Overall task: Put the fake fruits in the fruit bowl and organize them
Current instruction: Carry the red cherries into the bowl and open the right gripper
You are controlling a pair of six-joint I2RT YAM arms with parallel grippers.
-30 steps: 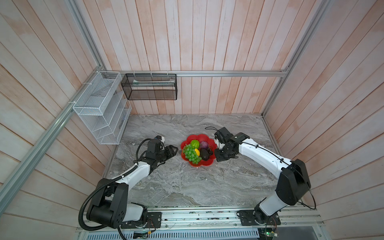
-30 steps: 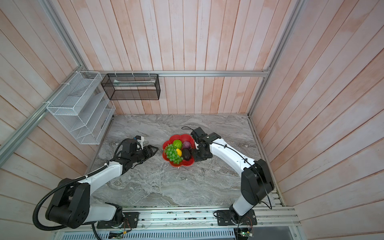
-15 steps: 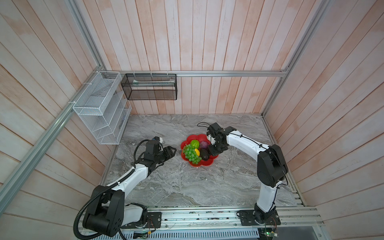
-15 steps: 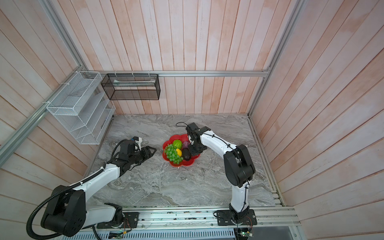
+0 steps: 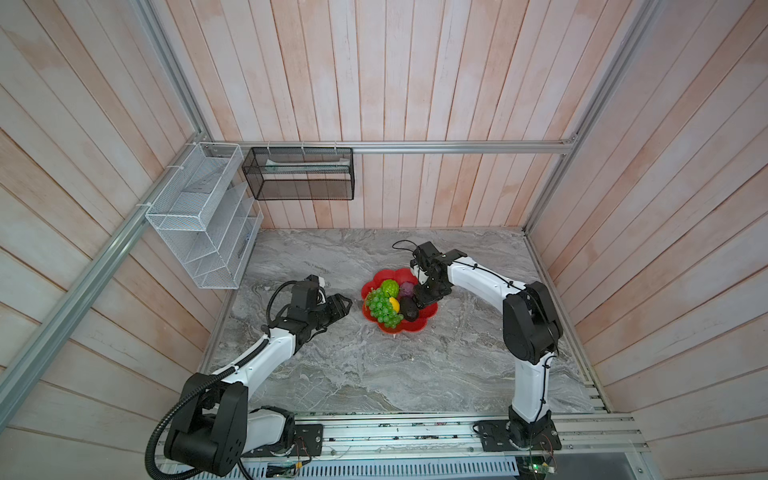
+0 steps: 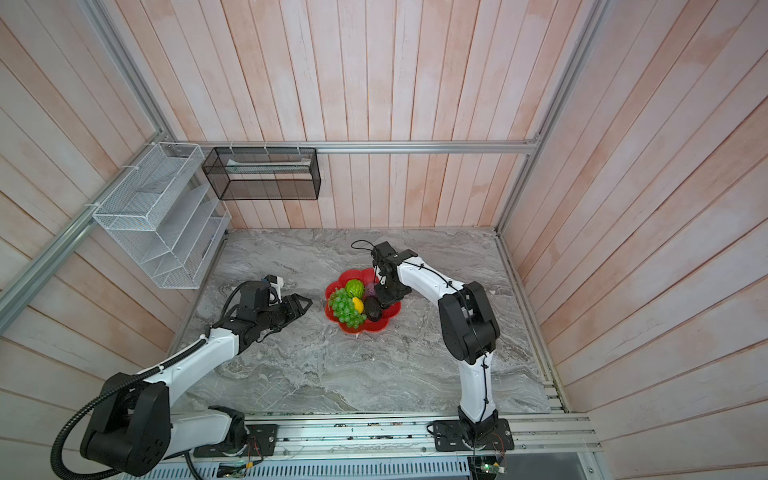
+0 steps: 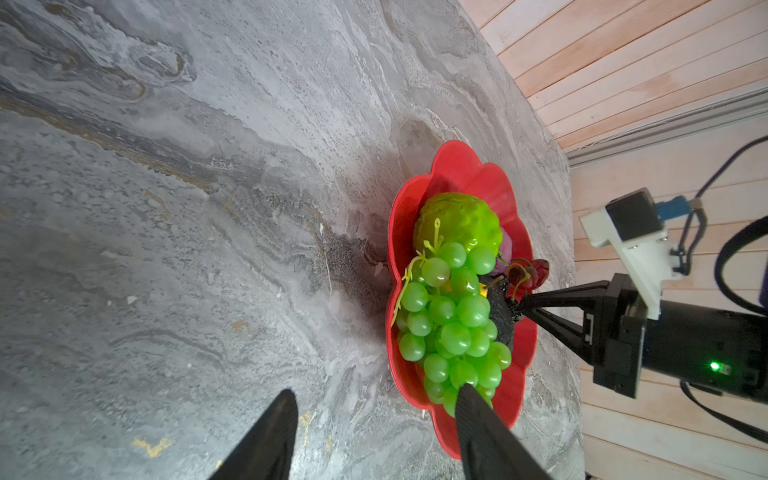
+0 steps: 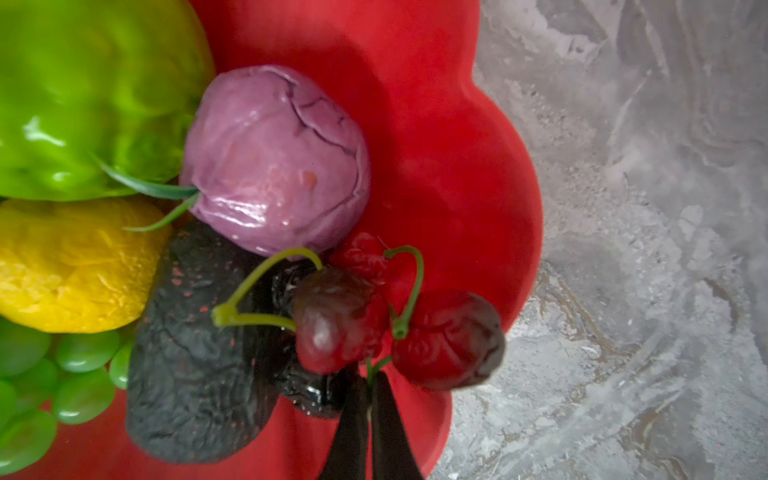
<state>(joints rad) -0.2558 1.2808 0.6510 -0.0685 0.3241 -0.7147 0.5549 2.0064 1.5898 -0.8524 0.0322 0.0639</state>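
Observation:
The red scalloped fruit bowl (image 5: pixel 428 316) (image 6: pixel 390 319) sits mid-table in both top views. It holds the green grape bunch (image 7: pixel 449 316), bumpy lime-green ball (image 8: pixel 83 83), purple ball (image 8: pixel 278 162), yellow lemon (image 8: pixel 70 266) and dark avocado (image 8: pixel 195 365). My right gripper (image 8: pixel 370 382) (image 5: pixel 419 297) is over the bowl's right side. It is shut on the thin green stem of the red and dark berries (image 8: pixel 336 320), which lie against the avocado and the rim. My left gripper (image 7: pixel 374 392) (image 5: pixel 345 305) is open and empty, just left of the bowl.
A white wire basket (image 5: pixel 199 220) hangs on the left wall. A black mesh basket (image 5: pixel 299 174) hangs on the back wall. The grey marble tabletop (image 5: pixel 374 374) is boxed in by wooden walls and aluminium rails.
The right arm folded in, its elbow swinging from the far right toward the bowl, and its gripper shifted to the bowl's back right. The left gripper drew back slightly.

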